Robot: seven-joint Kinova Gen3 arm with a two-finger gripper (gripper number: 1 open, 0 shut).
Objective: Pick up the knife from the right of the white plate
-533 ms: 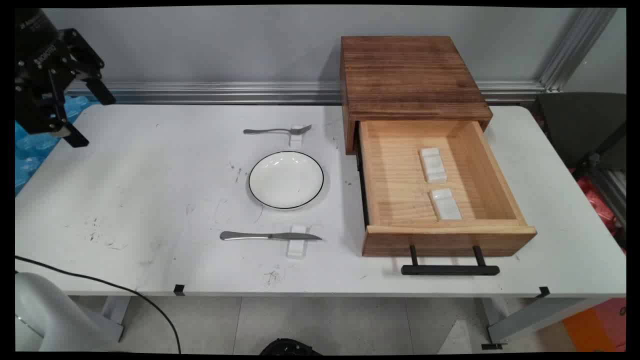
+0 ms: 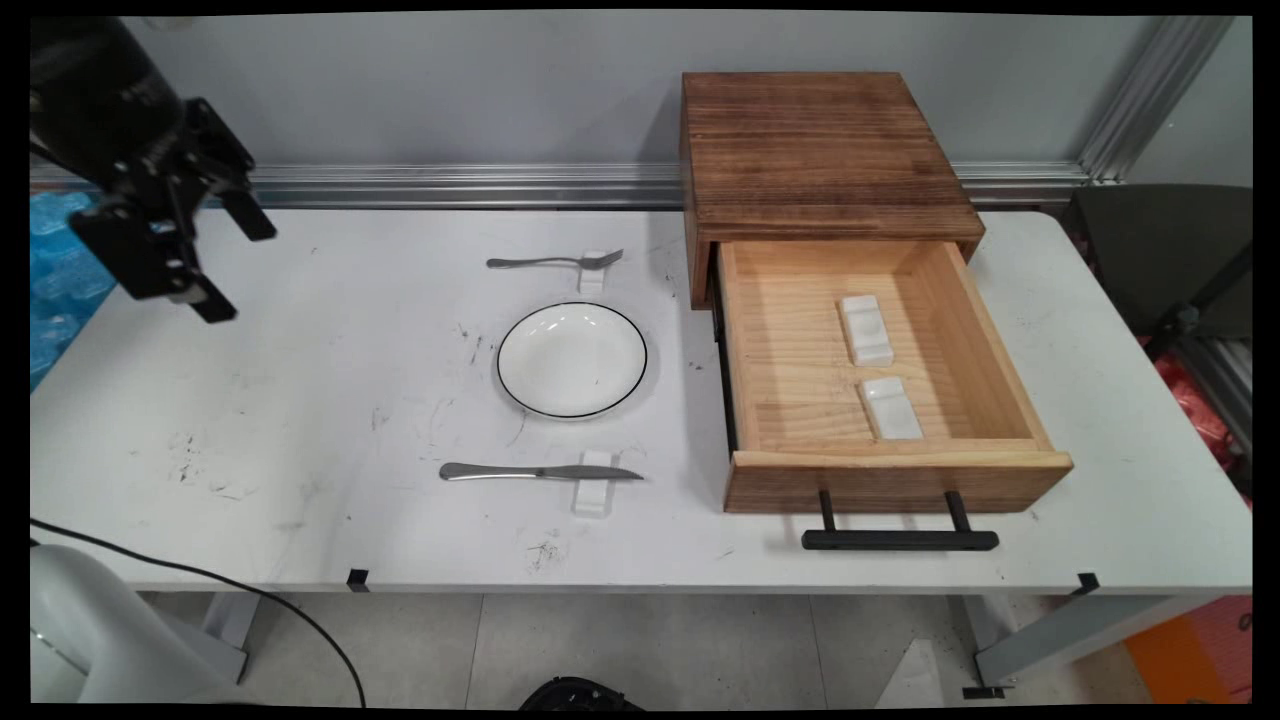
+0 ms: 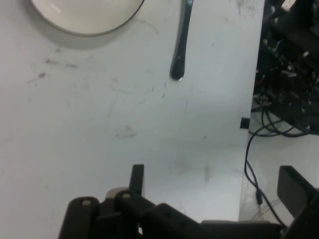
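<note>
The tool hung empty with fingers spread wide above the surface's far left part, tilted down toward the plate. Fork and knife flanked the plate, each propped on a white rest, probably to keep them graspable. Two spare rests lay in the open drawer.

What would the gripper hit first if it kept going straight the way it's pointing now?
Probably bare table: the open gripper hangs above its left end, angled down. The hand view shows only scuffed tabletop ahead; the knife and plate lie farther on.
</note>
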